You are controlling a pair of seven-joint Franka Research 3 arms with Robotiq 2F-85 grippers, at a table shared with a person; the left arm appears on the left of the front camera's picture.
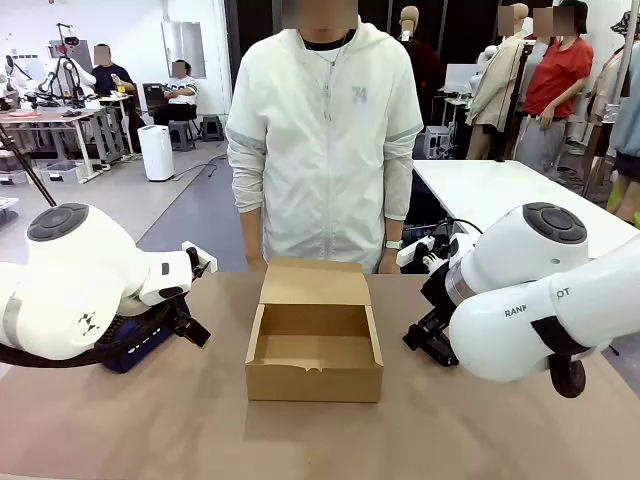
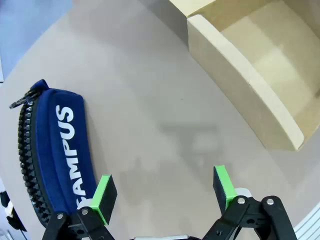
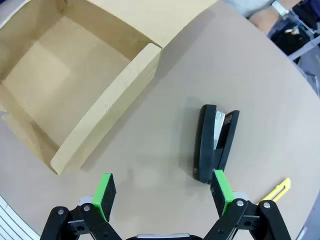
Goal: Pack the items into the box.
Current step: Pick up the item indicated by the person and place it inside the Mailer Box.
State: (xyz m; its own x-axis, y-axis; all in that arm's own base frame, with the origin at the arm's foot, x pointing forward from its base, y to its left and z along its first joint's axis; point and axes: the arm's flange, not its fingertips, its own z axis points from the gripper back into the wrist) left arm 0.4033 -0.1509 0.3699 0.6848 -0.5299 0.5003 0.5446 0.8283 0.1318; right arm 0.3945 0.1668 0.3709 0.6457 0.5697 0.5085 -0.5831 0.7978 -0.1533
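Left wrist view, pouch (image 2: 55, 150) just beside left pincer (image 2: 162, 182)

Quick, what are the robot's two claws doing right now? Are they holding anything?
Left gripper: open, holding nothing, near the pouch.
Right gripper: open, holding nothing, near the stapler.

The brown corrugated cardboard box (image 1: 314, 382) sits at the middle of the tan table (image 1: 200, 430) (lid flap behind it); the navy zip pouch (image 2: 55, 150) lies left of it; the small black stapler (image 3: 215, 142) right of it; the slim yellow stick (image 3: 277, 190) beyond the stapler.
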